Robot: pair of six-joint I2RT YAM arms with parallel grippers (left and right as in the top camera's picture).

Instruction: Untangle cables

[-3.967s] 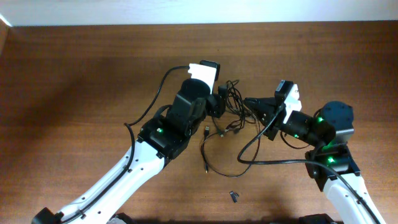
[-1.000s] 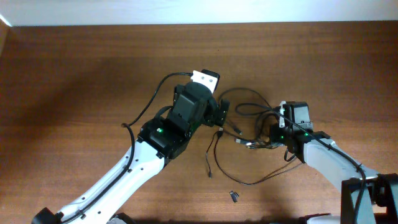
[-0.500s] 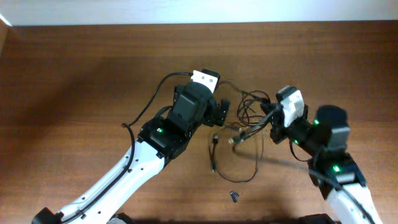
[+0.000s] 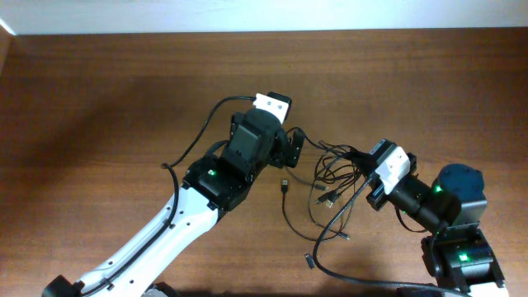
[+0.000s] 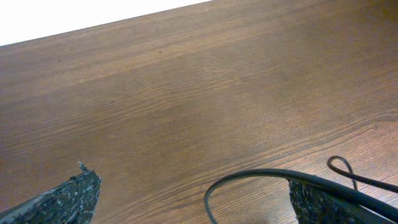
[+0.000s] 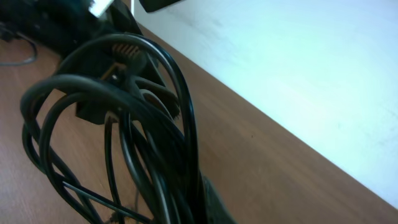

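The cables hang in a loose tangle above the desk, right of its centre. One strand trails toward the near edge. The right gripper is clamped on the right side of the bundle, and loops fill its wrist view. The left gripper stands just beside the tangle's left side, jaws fully apart and holding nothing.

Brown wood table had plain top. Thin black cables hung over it in messy bunch near middle. One loose plug lay just left of bunch.
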